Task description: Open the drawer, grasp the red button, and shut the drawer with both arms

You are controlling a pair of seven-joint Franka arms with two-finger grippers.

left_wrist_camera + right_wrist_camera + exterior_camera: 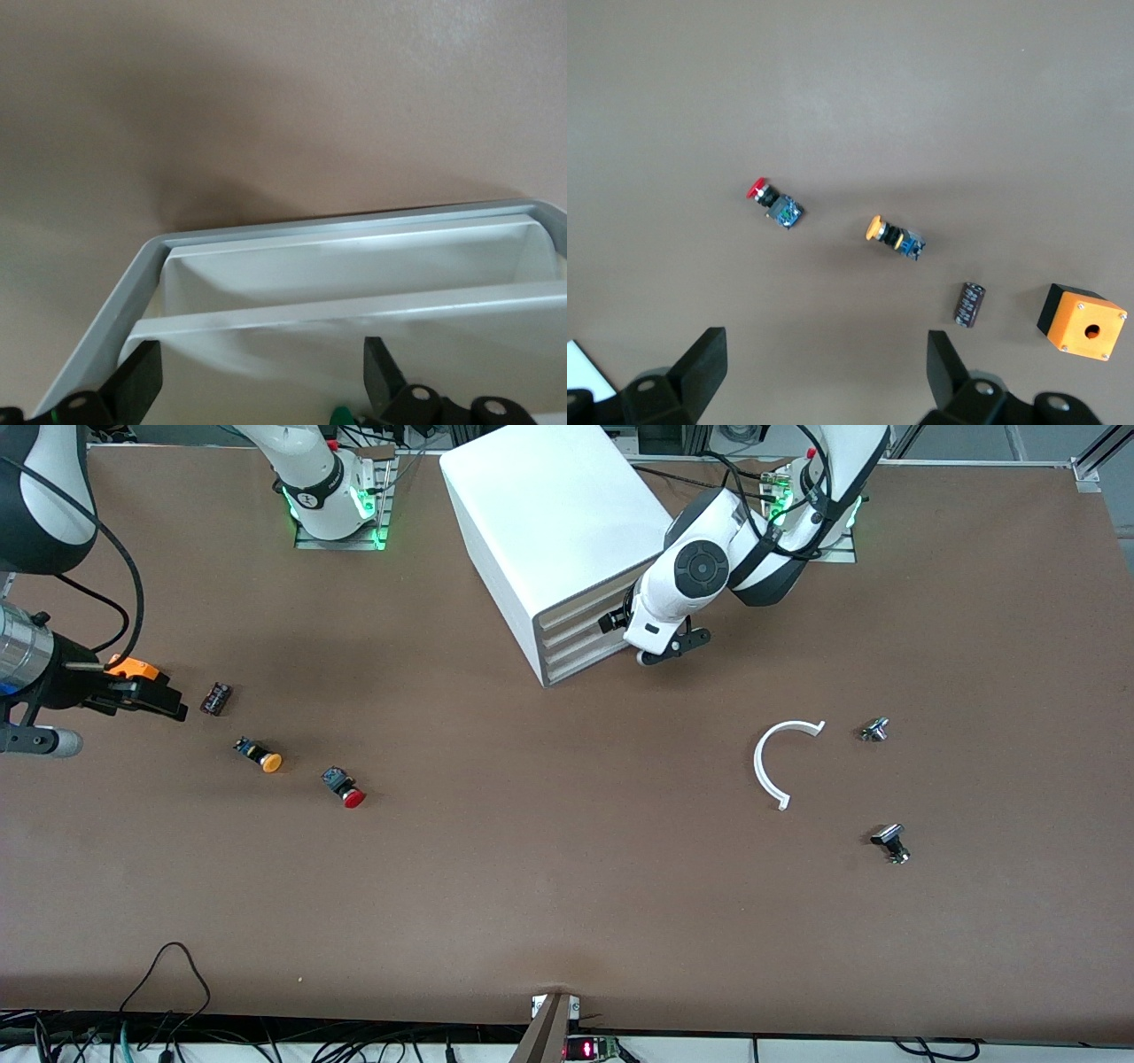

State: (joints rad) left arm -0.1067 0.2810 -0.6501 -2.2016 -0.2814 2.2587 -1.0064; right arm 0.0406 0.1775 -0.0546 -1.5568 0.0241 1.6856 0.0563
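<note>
The white cabinet [549, 505] stands near the arms' bases, and its four drawers [580, 636] look shut. My left gripper [663, 652] is open right at the drawer fronts. In the left wrist view its fingers [140, 376] spread just short of a drawer's cream front lip [354, 312]. The red-capped button [346, 789] lies on the table toward the right arm's end and shows in the right wrist view [767, 197]. My right gripper [164, 701] is open and empty in the air over the table beside an orange box; it also shows in the right wrist view [824, 372].
An orange-yellow capped button [262, 755] and a small dark cylinder [215, 698] lie near the orange box with a hole [133, 666]. A white C-shaped strip [780, 766] and two small metal parts [874, 729] [891, 843] lie toward the left arm's end.
</note>
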